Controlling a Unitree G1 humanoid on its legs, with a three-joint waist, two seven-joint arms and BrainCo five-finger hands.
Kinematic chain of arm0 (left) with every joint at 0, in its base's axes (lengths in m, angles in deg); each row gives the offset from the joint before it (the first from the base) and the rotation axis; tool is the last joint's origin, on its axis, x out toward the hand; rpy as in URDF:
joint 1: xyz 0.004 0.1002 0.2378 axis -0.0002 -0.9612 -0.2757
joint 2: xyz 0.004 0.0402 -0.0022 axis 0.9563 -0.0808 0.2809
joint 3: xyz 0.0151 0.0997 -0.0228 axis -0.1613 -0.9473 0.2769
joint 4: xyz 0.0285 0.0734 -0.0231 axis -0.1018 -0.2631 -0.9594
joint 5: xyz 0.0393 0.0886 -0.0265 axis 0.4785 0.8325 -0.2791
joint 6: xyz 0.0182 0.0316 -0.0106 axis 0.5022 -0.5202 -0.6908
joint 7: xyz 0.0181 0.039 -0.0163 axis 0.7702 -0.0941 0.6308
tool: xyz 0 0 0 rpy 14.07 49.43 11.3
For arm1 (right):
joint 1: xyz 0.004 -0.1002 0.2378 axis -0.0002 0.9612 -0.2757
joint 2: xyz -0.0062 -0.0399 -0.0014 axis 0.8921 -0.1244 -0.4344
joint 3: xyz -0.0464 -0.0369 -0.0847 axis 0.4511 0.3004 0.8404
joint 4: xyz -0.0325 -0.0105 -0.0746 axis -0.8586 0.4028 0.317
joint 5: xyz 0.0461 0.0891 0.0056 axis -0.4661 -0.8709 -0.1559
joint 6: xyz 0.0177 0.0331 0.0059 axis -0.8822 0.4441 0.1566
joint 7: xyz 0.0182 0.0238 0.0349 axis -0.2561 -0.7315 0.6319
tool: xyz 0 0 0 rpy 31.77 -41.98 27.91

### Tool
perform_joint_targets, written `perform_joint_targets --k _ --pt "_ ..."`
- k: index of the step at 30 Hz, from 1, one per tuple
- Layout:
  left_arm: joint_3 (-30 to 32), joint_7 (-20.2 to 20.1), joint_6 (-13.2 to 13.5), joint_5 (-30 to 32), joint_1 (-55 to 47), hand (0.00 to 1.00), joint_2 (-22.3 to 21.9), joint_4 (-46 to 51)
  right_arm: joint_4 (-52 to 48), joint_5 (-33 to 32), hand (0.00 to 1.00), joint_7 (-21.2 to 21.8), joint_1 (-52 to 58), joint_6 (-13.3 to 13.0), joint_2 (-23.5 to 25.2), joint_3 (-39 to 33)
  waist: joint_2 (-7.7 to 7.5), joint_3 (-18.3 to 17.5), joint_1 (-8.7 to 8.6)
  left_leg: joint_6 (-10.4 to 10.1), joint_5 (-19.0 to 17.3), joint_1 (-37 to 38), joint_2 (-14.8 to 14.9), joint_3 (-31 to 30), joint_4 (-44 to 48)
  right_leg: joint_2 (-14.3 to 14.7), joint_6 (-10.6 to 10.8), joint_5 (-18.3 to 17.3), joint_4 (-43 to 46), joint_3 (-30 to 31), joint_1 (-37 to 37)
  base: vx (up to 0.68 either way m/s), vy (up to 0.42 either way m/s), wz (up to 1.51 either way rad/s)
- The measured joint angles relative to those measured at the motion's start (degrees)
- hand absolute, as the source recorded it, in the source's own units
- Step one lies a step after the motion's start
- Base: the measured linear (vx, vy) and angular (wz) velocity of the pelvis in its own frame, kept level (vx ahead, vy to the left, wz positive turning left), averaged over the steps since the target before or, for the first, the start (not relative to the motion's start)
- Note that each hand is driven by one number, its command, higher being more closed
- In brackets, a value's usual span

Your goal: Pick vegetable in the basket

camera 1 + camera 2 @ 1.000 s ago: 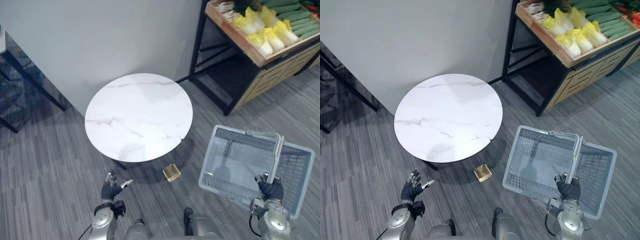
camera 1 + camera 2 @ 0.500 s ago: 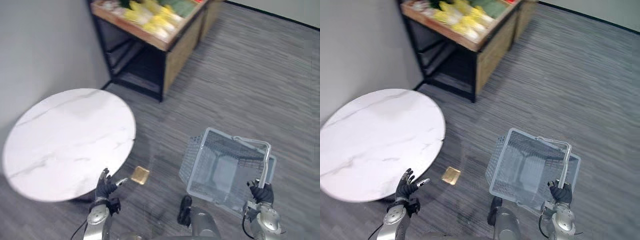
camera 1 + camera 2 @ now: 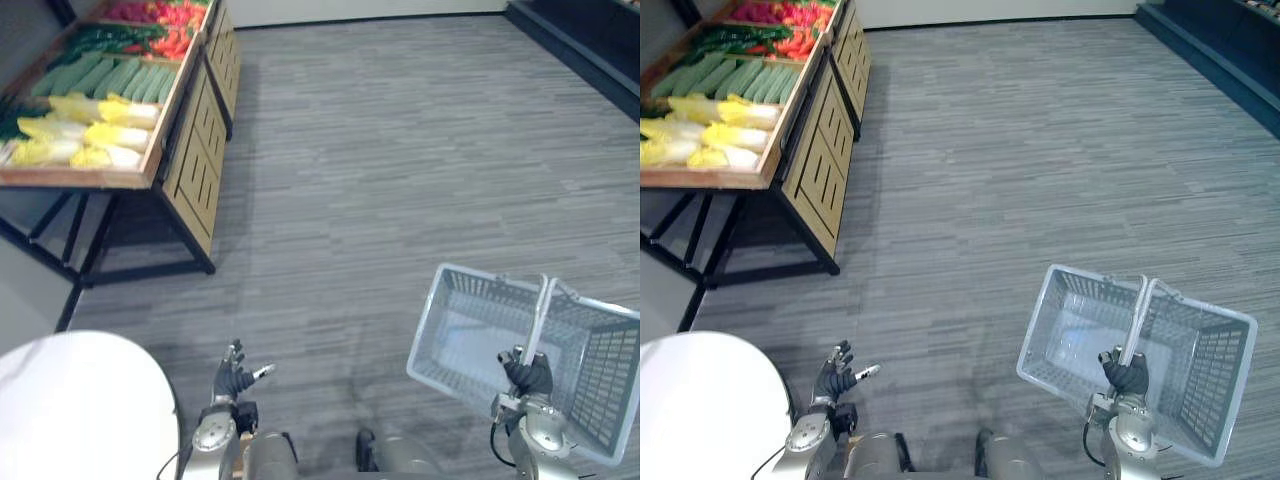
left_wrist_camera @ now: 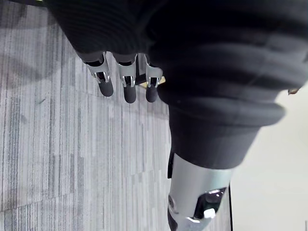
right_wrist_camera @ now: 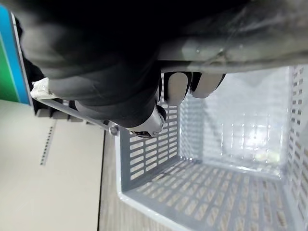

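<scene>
Basket [image 3: 446, 322] apart from stand [image 3: 205, 150], table [image 3: 80, 410]

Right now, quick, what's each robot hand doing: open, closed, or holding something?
Left robot hand: open, fingers spread, holding nothing.
Right robot hand: closed round the handle of the grey plastic basket, which is empty.
</scene>
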Motion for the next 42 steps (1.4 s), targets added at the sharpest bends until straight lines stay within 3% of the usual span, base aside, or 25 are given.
perform_joint_targets --k 1,4,8,9,10,12,13,15,17,18,19,21,23,26,27,28,29,30,32,33,35,36,38,40,42 --pt "-0.9 0.1 -0.1 0.0 0.2 0.0 0.8 -0.2 1.9 0.1 1.0 0.2 -0.6 0.6 0.9 0.5 -0.05 0.4 -0.28 1.1 -1.1 3.2 -1.3 -1.0 -0.4 -0.7 -1.4 2.9 10.1 0.3 -4.0 0.55 0.132 0.53" --pt "-1.5 0.2 -0.2 0.0 0.1 0.0 0.9 0.2 3.0 0.1 1.0 1.1 -0.6 1.5 1.5 2.3 1.56 0.8 -0.61 1.9 -3.1 10.6 -1.4 -2.9 -3.5 0.0 -4.6 0.3 8.9 -2.9 -8.1 0.57 0.071 0.39" --pt "-1.3 0.2 0.0 0.0 1.9 0.0 1.2 0.7 2.4 0.0 1.0 2.0 -2.6 1.4 1.3 2.5 2.54 1.5 -1.76 1.1 -4.1 18.2 0.4 -5.9 -9.2 4.1 -5.3 2.1 -15.9 -4.3 -13.8 0.62 -0.039 0.43" --pt "-1.2 0.3 0.1 0.0 2.3 0.0 1.6 0.4 2.4 0.0 1.0 2.0 -3.3 1.3 1.3 2.3 2.19 1.7 -2.29 -0.5 -4.9 20.5 0.9 -7.3 -9.8 5.4 -5.0 7.7 -27.0 -2.6 -13.5 0.61 -0.128 0.56" --pt "-1.1 0.3 0.1 0.1 2.3 0.0 1.6 -0.4 2.3 0.0 1.0 2.0 -3.4 1.2 0.9 2.3 1.62 1.6 -2.78 -2.7 -6.3 23.0 1.1 -8.8 -9.9 5.7 -5.0 17.7 -32.9 -0.8 -12.6 0.64 -0.152 0.55" --pt "-1.0 0.3 -0.1 0.1 2.4 0.0 0.1 -2.0 2.4 0.0 1.0 2.1 -4.3 1.2 -0.6 2.2 4.36 1.6 -2.6 -4.4 -6.3 24.4 4.0 -10.1 -8.9 7.7 -7.6 20.5 -30.1 -1.8 -11.6 0.6 -0.15 0.17" --pt "-0.9 0.1 -0.1 0.1 2.2 0.0 0.0 -2.0 1.6 0.1 1.0 2.1 -4.9 1.2 -0.3 2.2 4.4 1.8 -2.29 -6.4 -3.6 24.1 4.2 -11.3 -6.7 7.5 -9.5 18.2 -24.7 -2.5 -12.8 0.75 -0.209 0.28" --pt "0.0 0.1 0.0 0.2 1.6 0.0 -1.4 -0.9 -1.3 0.2 1.0 2.1 -3.0 1.2 -0.1 2.3 4.58 1.7 -2.9 -7.2 1.1 23.6 4.5 -11.8 0.9 6.7 -9.9 12.8 -21.5 -4.8 -9.0 0.67 -0.213 0.53" --pt "2.1 0.1 0.2 0.2 0.4 0.0 -4.0 1.6 -4.1 0.6 1.0 2.1 -1.0 1.2 0.0 2.6 5.73 2.1 -2.42 -9.9 13.5 15.8 7.2 -10.4 21.8 7.8 -11.6 9.4 -24.9 -6.4 -0.9 0.57 -0.127 0.28" --pt "2.5 0.1 0.4 0.1 -0.3 0.0 -4.3 2.3 -5.2 0.6 1.0 1.9 -1.0 1.2 0.4 2.9 5.67 2.5 -1.57 -10.8 14.9 11.6 10.4 -7.9 31.0 8.8 -11.8 8.8 -27.7 -6.5 2.5 0.49 -0.092 0.0" --pt "2.5 0.1 0.3 0.0 -0.5 0.0 -4.3 2.9 -6.3 0.6 1.0 1.7 -1.0 1.2 1.5 2.7 6.45 2.4 -0.93 -10.1 10.5 6.2 14.1 -4.7 39.8 9.9 -11.9 8.8 -31.3 -6.7 7.1 0.38 -0.072 -0.08" --pt "2.5 0.1 0.3 -0.2 -1.0 0.0 -4.5 3.5 -8.1 0.4 1.0 0.7 -1.0 1.2 2.1 2.3 5.24 3.0 0.42 -8.5 4.7 0.3 15.2 -1.0 41.4 9.2 -12.2 8.6 -35.3 -6.4 12.5 0.42 -0.063 -0.12" --pt "2.7 0.1 0.3 -0.6 -1.6 0.0 -4.6 3.9 -9.6 0.4 1.0 0.6 -1.5 1.0 1.8 1.6 5.33 3.0 1.64 -8.5 1.1 -4.1 15.0 2.5 33.9 8.1 -12.0 8.2 -38.4 -6.0 16.2 0.43 0.019 -0.17" --pt "3.7 0.2 0.3 -0.6 -1.8 0.0 -4.9 4.1 -9.4 0.5 1.0 0.2 -0.9 0.9 0.1 -0.6 6.03 2.6 1.76 -9.9 2.7 -5.0 13.0 9.7 9.1 6.0 -8.7 3.8 -40.2 -7.8 21.3 0.46 0.13 0.18" --pt "3.5 0.2 0.4 -0.6 -2.3 0.0 -5.1 4.1 -7.8 0.5 1.0 -0.3 -0.9 0.8 -1.4 -0.8 8.23 1.3 1.53 -8.6 8.4 -4.6 12.8 11.9 -2.8 7.4 -7.6 0.6 -40.4 -8.0 22.8 0.46 0.172 0.38" --pt "3.8 0.3 0.2 -0.6 -1.7 0.0 -4.2 2.6 -3.1 0.6 1.0 -0.4 -2.3 1.1 -0.9 -0.9 6.5 0.8 1.56 -0.9 10.5 -3.4 10.6 13.5 -3.1 5.7 -6.8 -2.1 -40.2 -7.0 24.6 0.49 0.177 0.45" --pt "3.9 0.4 0.0 -0.6 -1.3 0.0 -4.0 2.4 -1.3 0.6 1.0 -0.3 -2.6 1.2 -0.9 -0.6 5.21 0.2 1.52 -0.9 9.9 -3.4 9.3 14.2 -3.1 4.4 -6.4 -1.9 -40.2 -7.0 24.8 0.5 0.173 0.53" --pt "4.3 0.2 0.0 -0.6 -1.2 0.0 -4.6 2.6 0.1 0.6 1.0 -0.3 -2.6 1.2 -1.2 -1.0 4.88 -0.1 1.65 2.3 8.0 -4.7 8.0 13.7 -1.0 3.1 -4.8 -1.0 -39.9 -7.7 24.9 0.5 0.179 0.53" --pt "4.3 0.2 -0.1 -0.6 -1.4 0.0 -5.2 2.7 3.2 1.4 1.0 -0.2 -2.9 1.4 -1.1 -1.3 4.23 -0.2 1.73 4.0 4.7 -3.5 4.5 13.2 -0.1 0.5 -4.0 -0.6 -35.3 -7.7 25.1 0.51 0.206 0.59" --pt "4.3 0.2 -0.1 -0.6 -1.7 0.0 -5.3 2.7 4.3 1.9 1.0 -0.2 -2.9 1.7 -1.1 -1.7 4.15 -0.1 1.69 3.9 3.8 -2.5 3.5 12.4 -0.3 -0.1 -2.9 -0.1 -31.6 -7.7 24.3 0.53 0.231 0.74" --pt "4.4 0.3 -0.1 -0.6 -1.6 0.0 -4.5 3.3 7.0 3.3 1.0 -0.1 -2.4 3.4 -0.8 -3.0 4.55 -0.3 0.92 4.0 1.8 2.4 0.4 7.5 -2.7 -1.8 5.3 7.5 -9.5 -6.4 17.1 0.56 0.203 0.99" --pt "4.1 0.6 -0.1 -0.6 -1.5 0.0 -3.7 4.0 7.7 3.3 1.0 -0.1 -2.3 3.7 -0.7 -3.0 4.15 -0.1 -0.11 4.3 1.3 4.7 -0.7 5.4 -3.9 -1.7 4.2 8.4 0.2 -4.7 13.3 0.46 0.088 1.1" --pt "3.5 1.5 -0.2 -0.6 -1.5 0.0 -3.0 6.2 7.6 3.4 1.0 -0.1 -1.7 3.7 -0.7 -3.0 4.28 -0.1 -0.17 4.4 0.7 9.5 -1.6 1.9 -5.9 -0.8 -1.0 3.8 9.1 -3.1 6.5 0.41 0.022 1.01" --pt "1.9 2.0 0.0 -0.6 -0.9 0.0 -2.5 13.3 5.2 3.3 1.0 -0.1 -0.4 3.6 -0.2 -3.1 4.22 0.0 -0.29 4.3 0.6 14.0 -1.4 -3.8 -7.6 1.7 -4.8 -0.1 5.0 -3.0 -0.3 0.47 -0.063 1.2" --pt "0.0 2.7 0.8 -0.6 0.2 0.0 -2.5 19.3 0.7 3.0 1.0 -0.2 1.6 3.1 1.1 -3.8 3.9 0.3 -0.56 3.8 -0.1 15.5 -1.0 -8.7 -6.8 3.3 -5.7 -0.8 -2.9 -1.7 -3.9 0.43 -0.166 1.51"
